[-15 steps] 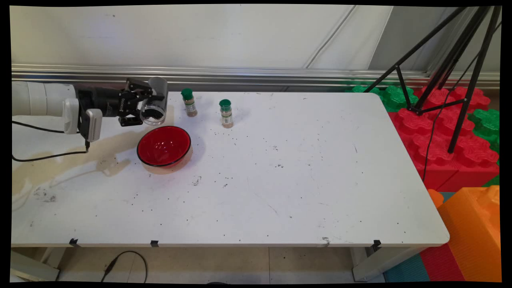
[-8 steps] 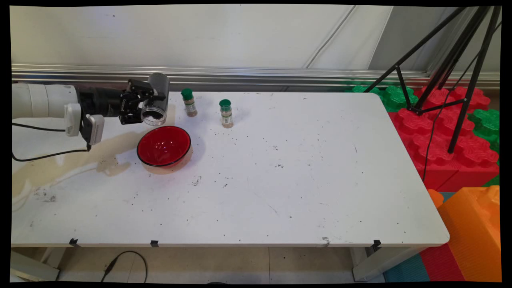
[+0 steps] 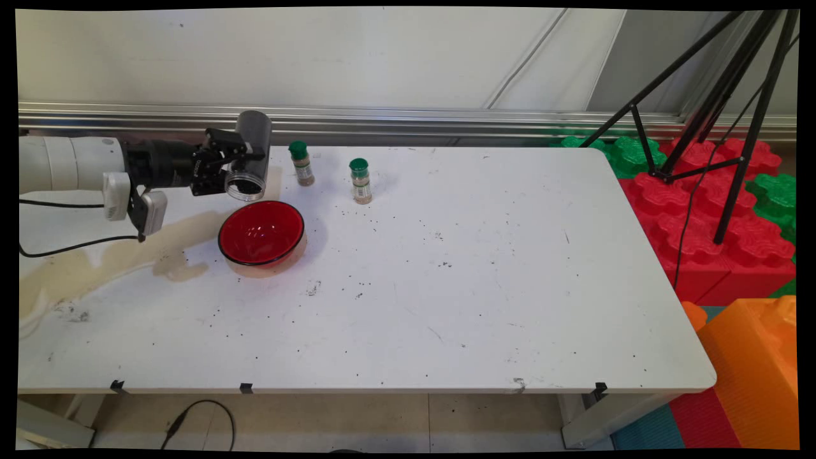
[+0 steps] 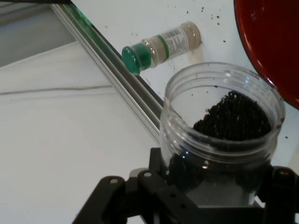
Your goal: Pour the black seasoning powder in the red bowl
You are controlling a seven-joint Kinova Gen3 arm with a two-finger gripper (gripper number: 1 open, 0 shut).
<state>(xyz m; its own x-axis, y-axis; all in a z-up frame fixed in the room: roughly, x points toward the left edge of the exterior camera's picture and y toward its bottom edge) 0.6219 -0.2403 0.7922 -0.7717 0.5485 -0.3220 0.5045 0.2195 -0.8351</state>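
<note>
Your tool [image 3: 237,167] is clamped on a clear plastic jar [image 3: 250,156], tilted on its side above the worktop [image 3: 446,268] behind the red bowl [image 3: 261,233]; black granules [image 4: 233,116] lie inside it.

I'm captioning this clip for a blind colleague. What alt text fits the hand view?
The gripper holds a clear plastic jar, open-mouthed and partly filled with black granules. Behind it on the white table is a green-capped spice bottle, with the rim of a red bowl at the picture's right edge.
</note>
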